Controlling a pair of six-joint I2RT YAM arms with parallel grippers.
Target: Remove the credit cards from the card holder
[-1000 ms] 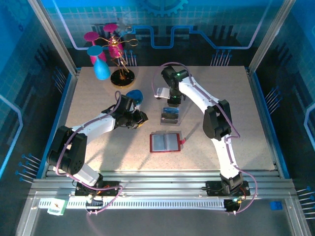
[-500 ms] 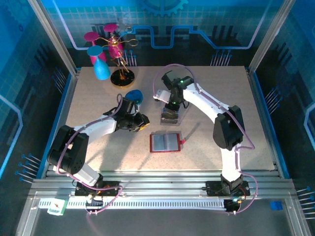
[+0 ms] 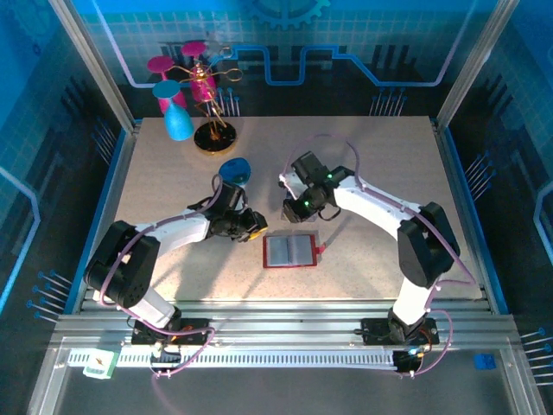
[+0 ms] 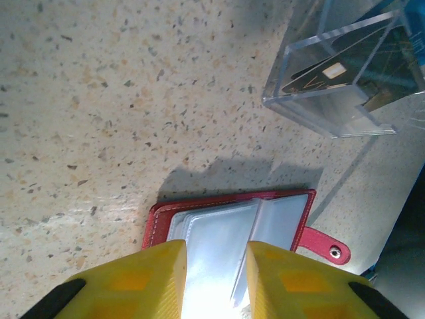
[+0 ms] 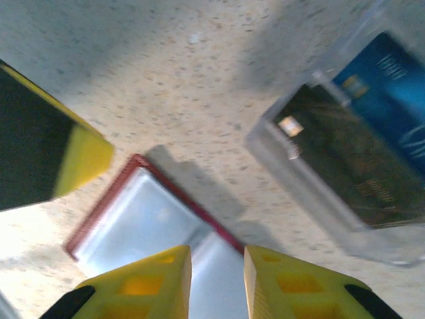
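Top external view: a speckled table [image 3: 155, 181] with a gold stand [image 3: 210, 130] of pink and blue cups at 10 o'clock. The left gripper [image 3: 249, 226] sits just left of centre. In the left wrist view its yellow fingers [image 4: 159, 272] stand slightly apart with nothing between them, poised over the holder's near edge; whether they touch it cannot be told. The red holder [image 3: 291, 251] lies open and flat near the table's centre, pockets up and snap tab at 3 o'clock. The right gripper [image 3: 296, 210] hangs at the holder's 12 o'clock, jaws narrowly parted and empty. Just beside it is a clear tray [image 4: 312, 109] holding cards [image 5: 392, 93], one blue and one dark.
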